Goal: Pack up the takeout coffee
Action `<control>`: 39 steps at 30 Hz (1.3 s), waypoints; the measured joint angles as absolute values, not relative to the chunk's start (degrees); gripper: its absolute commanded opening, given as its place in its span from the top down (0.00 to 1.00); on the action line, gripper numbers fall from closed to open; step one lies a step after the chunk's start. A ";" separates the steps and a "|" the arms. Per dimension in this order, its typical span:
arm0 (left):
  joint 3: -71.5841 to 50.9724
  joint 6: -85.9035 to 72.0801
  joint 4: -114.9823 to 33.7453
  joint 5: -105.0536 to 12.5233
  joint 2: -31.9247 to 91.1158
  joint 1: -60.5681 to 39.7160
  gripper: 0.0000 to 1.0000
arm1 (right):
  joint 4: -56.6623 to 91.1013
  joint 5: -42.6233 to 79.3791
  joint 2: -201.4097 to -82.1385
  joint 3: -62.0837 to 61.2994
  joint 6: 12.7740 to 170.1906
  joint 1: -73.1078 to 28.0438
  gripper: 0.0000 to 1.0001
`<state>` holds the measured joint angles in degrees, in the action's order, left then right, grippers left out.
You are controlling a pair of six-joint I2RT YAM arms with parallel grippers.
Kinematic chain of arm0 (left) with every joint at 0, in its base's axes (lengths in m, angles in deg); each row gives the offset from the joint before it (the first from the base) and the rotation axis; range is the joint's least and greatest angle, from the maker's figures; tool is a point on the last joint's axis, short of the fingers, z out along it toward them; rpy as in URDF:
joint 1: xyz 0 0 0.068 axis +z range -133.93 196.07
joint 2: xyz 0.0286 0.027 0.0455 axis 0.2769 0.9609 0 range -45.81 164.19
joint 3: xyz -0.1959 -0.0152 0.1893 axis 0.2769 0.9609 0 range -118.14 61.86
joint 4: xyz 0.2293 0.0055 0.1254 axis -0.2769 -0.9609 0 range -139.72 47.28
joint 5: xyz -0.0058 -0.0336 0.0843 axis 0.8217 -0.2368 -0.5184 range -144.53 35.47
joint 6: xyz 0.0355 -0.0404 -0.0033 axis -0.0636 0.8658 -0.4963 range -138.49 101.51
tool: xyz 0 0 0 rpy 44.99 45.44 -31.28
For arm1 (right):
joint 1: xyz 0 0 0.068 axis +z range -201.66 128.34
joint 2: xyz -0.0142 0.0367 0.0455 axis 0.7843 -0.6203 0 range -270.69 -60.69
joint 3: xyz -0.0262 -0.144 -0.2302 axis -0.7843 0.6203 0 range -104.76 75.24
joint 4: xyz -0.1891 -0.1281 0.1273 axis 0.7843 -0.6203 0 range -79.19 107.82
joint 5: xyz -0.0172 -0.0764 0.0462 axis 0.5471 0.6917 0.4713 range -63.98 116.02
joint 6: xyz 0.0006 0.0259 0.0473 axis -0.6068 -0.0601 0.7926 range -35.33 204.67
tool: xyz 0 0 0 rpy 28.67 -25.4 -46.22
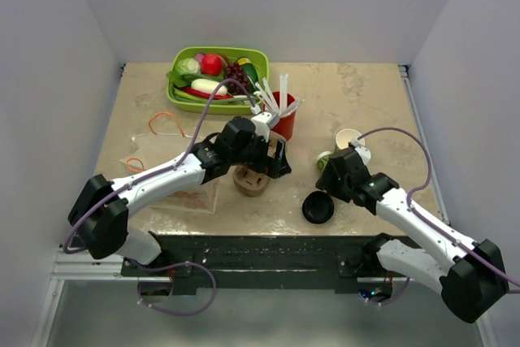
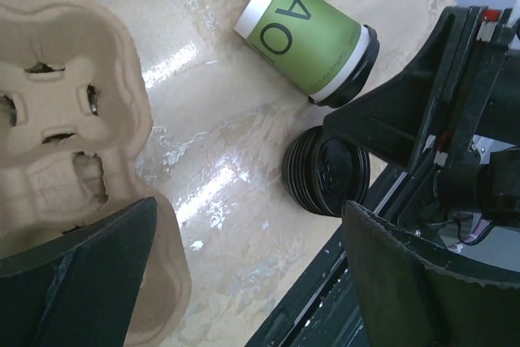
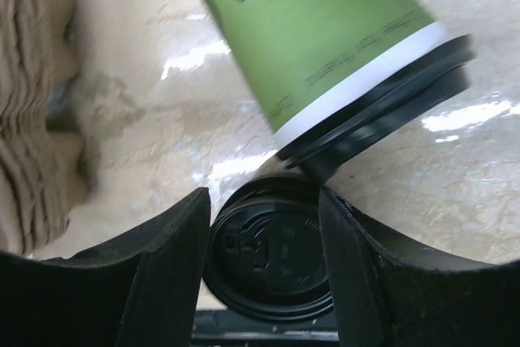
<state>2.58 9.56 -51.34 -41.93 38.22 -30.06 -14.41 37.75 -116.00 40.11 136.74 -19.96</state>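
Note:
The takeout coffee, a green paper cup [image 1: 324, 160] with a black lid on it, lies on its side on the table; it also shows in the left wrist view [image 2: 305, 34] and the right wrist view [image 3: 317, 30]. A second green cup [image 1: 349, 137] stands open and upright behind it. A stack of black lids [image 1: 318, 207] lies near the front edge, also in the wrist views [image 2: 325, 172] [image 3: 268, 262]. My right gripper [image 1: 331, 173] [image 3: 262, 201] is open just over the lying cup, the lids showing between its fingers. My left gripper [image 1: 276, 160] [image 2: 248, 209] is open over the brown cup carrier [image 1: 250, 181] [image 2: 57, 111].
A red cup with white sticks [image 1: 284, 115] stands behind the carrier. A green tray [image 1: 258, 61] of toy food is at the back. A clear bag [image 1: 195, 197] with orange handles lies at the left. The black table edge rail [image 1: 268, 249] is close in front.

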 measured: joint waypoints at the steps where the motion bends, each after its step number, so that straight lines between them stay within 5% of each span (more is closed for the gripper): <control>1: 3.01 9.58 -51.69 -42.25 37.80 -30.06 0.00 | -14.50 39.12 -116.53 40.09 137.40 -19.85 0.42; 10: 3.65 9.61 -52.53 -43.89 34.42 -30.06 0.00 | -15.37 45.05 -118.87 38.60 139.08 -19.52 0.42; 25: 3.71 9.56 -54.03 -45.05 33.56 -30.06 0.00 | -15.66 52.26 -125.03 34.82 141.57 -19.45 0.71; 39: 4.52 9.43 -54.99 -45.82 33.10 -30.06 0.00 | -37.54 55.38 -131.00 14.36 132.41 -19.41 0.74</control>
<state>4.52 9.43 -54.99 -45.82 33.10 -30.06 -37.54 55.38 -131.00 14.36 132.41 -19.41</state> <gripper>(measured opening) 0.994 0.313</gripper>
